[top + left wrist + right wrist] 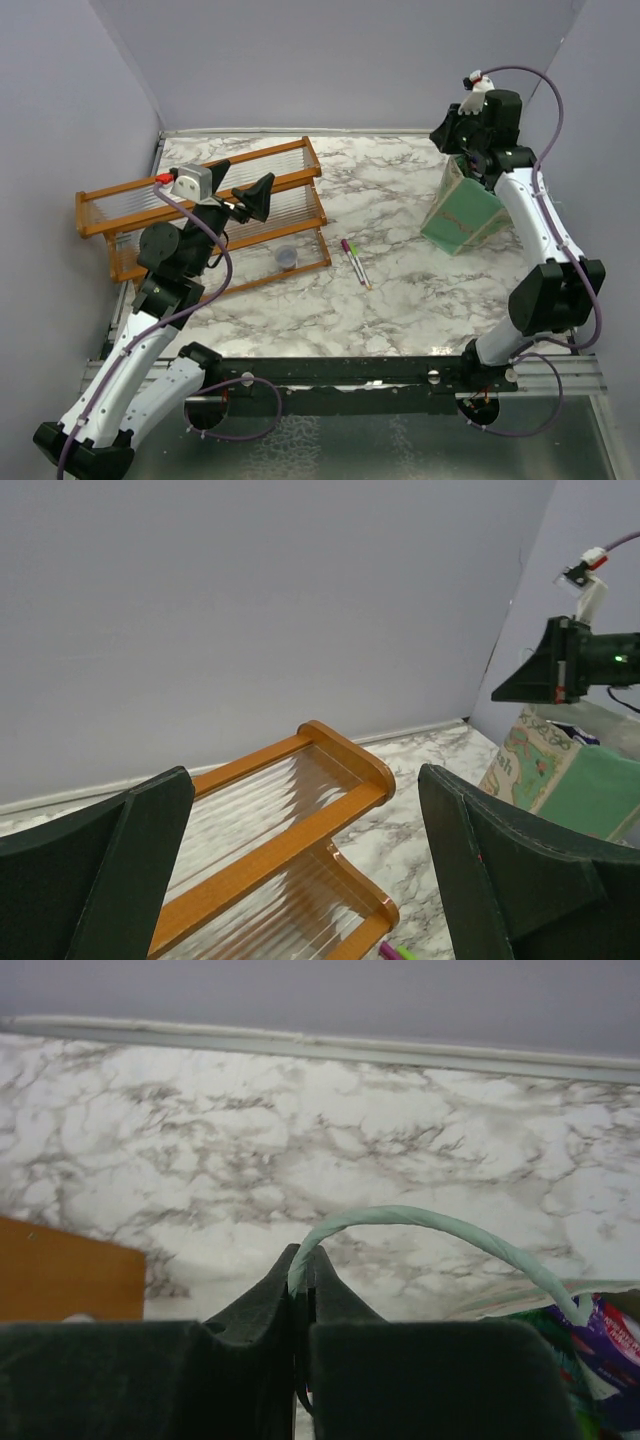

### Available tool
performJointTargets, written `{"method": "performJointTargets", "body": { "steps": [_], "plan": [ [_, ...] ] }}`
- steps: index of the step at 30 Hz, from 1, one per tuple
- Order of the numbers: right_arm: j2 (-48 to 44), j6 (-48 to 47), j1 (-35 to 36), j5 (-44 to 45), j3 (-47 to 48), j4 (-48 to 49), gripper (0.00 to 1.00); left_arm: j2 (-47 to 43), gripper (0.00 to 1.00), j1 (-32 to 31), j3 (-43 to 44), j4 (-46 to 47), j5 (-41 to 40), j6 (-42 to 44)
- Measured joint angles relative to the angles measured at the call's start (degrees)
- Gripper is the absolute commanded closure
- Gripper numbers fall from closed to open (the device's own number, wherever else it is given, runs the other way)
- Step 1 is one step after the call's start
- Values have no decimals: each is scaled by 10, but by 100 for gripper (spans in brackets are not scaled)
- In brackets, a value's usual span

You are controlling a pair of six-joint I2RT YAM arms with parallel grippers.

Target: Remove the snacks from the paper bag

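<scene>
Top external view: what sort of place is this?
Likely a lab robot cell: plain walls box in a marble-patterned table, arms bolt to a rail, with an orange rack as prop.

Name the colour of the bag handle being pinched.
Handle: pale mint green, right wrist view.

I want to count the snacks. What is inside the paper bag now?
In the right wrist view, a purple packet shows at the mouth of the paper bag. The rest of the inside is hidden, so no count is possible.
</scene>
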Motion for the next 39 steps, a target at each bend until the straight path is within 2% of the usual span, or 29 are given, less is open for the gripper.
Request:
{"method": "performJointTargets", "body": {
  "steps": [10, 22, 28, 34, 39],
  "plan": [
    [-188, 3, 5, -205, -173, -20, 98, 21, 3, -1, 0, -15, -17, -1],
    [-338, 32, 47, -309, -307, -42, 98, 56, 4, -1, 10, -46, -23, -29],
    [-361, 72, 60, -352, -332, -11, 96, 51, 4, -1, 14, -91, 10, -111],
    [-358, 93, 124, -356, -334, 19, 94, 56, 5, -1, 39, -131, 78, -207],
    [-346, 105, 170, -357, -334, 50, 83, 84, 8, -2, 37, -117, 141, -270]
  ]
}}
